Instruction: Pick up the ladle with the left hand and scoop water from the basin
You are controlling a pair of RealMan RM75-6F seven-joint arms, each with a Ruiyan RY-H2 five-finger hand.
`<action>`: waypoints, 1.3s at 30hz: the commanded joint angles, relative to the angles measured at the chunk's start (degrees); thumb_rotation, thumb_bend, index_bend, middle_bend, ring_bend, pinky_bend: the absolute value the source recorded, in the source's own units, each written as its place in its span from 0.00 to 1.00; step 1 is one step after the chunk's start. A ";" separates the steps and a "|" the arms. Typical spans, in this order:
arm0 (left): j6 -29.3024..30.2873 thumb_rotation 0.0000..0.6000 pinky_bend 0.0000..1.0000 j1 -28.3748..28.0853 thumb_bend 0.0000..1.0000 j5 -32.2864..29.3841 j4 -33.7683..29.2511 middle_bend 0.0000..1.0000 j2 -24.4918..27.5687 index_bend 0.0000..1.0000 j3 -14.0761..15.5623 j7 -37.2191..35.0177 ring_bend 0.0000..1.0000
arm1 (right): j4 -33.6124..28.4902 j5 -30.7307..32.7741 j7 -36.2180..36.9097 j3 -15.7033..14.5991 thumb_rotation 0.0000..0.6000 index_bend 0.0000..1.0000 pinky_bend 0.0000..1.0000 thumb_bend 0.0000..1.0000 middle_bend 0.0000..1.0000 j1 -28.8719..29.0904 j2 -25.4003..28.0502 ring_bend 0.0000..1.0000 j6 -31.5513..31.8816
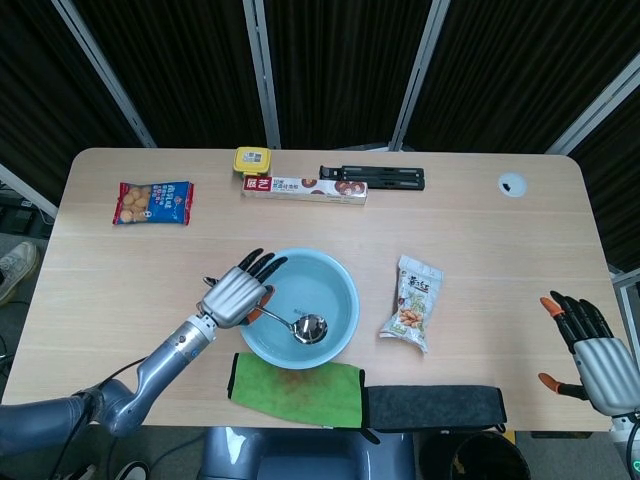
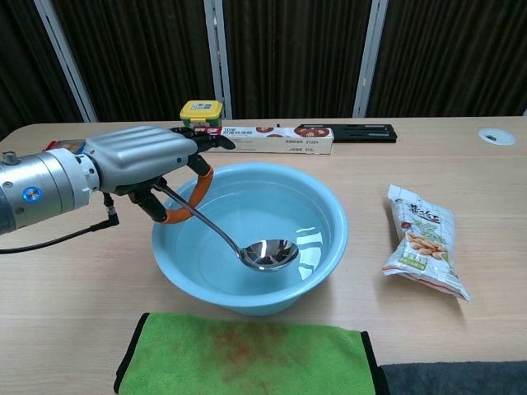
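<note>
The robot's left hand (image 2: 144, 160) holds the shiny steel ladle by its handle, fingers stretched forward over the left rim of the round light-blue plastic basin (image 1: 345, 285). The ladle slopes down to the right, and its bowl sits low inside the basin at the water surface, near the middle. The right hand (image 1: 595, 345) is held above the near right edge of the pale wooden table (image 1: 480, 230), fingers spread and holding nothing.

A green cloth (image 2: 247, 354) lies just near of the basin, with a dark grey cloth (image 1: 432, 407) to its right. A white snack bag (image 2: 424, 239) lies right of the basin. At the far side sit a yellow tin (image 1: 253, 159), a long white box (image 1: 305, 188) and a black rail (image 1: 372, 177). A blue snack packet (image 1: 153, 203) with red ends lies far left.
</note>
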 commanded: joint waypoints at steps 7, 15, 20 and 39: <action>-1.30 1.00 0.00 -1.17 0.46 -1.97 4.99 0.00 -2.53 0.73 0.62 -1.31 0.00 | -0.07 0.23 -0.92 -0.01 1.00 0.00 0.00 0.00 0.00 0.29 -0.32 0.00 -0.74; -0.69 1.00 0.00 -1.40 0.46 -2.37 9.47 0.00 -3.38 0.74 0.84 -2.69 0.00 | -0.42 1.60 -2.09 0.45 1.00 0.00 0.00 0.00 0.00 0.93 -0.74 0.00 -2.29; 2.00 1.00 0.00 -0.91 0.47 -1.04 8.47 0.00 -1.52 0.75 1.01 -1.58 0.00 | -0.57 1.52 -2.60 0.38 1.00 0.00 0.00 0.00 0.00 0.90 -0.86 0.00 -2.27; 9.28 1.00 0.00 0.61 0.47 -0.11 -2.83 0.00 7.72 0.75 -0.23 7.57 0.00 | -1.17 0.61 -3.87 -0.14 1.00 0.00 0.00 0.00 0.00 0.83 -1.08 0.00 -2.08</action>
